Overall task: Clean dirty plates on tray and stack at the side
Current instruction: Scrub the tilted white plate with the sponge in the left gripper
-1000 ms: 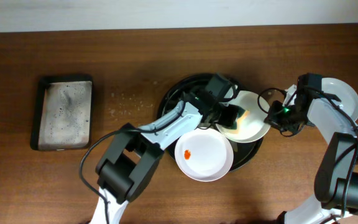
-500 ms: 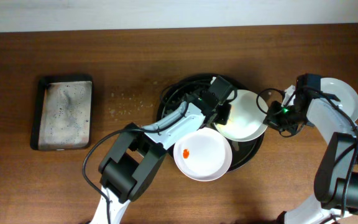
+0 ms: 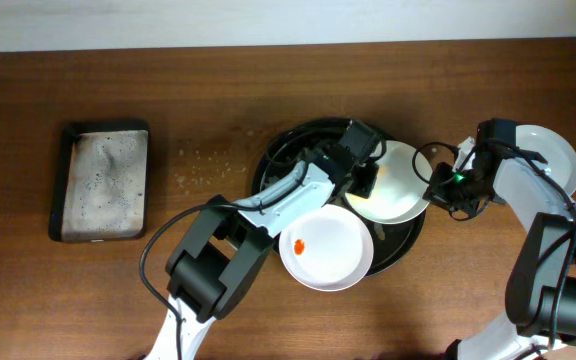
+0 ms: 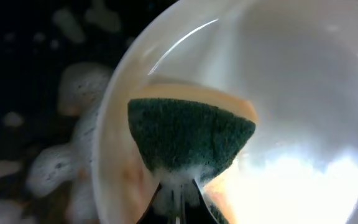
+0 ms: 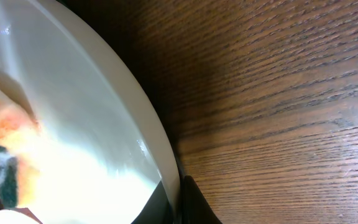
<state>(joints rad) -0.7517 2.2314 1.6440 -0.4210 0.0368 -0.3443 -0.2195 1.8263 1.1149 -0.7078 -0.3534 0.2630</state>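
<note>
The round black tray [image 3: 268, 165] sits mid-table. One white plate [image 3: 396, 185] is tilted over its right side, and my right gripper [image 3: 436, 188] is shut on that plate's right rim. In the right wrist view the rim [image 5: 166, 168] is pinched in the right gripper [image 5: 180, 186]. My left gripper [image 3: 361, 172] is shut on a green and yellow sponge [image 4: 188, 134] and presses it on the plate's [image 4: 291, 74] left part; its tips [image 4: 182, 193] are foamy. A second plate [image 3: 328, 250] with an orange smear lies at the tray's front. A third plate [image 3: 556, 152] rests on the table far right.
A smaller rectangular black tray [image 3: 101, 180] with foam stands at the left. Small specks [image 3: 203, 170] dot the wood between it and the round tray. Foam blobs [image 4: 73, 124] lie on the round tray's floor. The wall runs along the table's back edge.
The left gripper has slid the sponge across the held plate, up and to the left toward the far rim. The right gripper has kept its place on the plate's rim.
</note>
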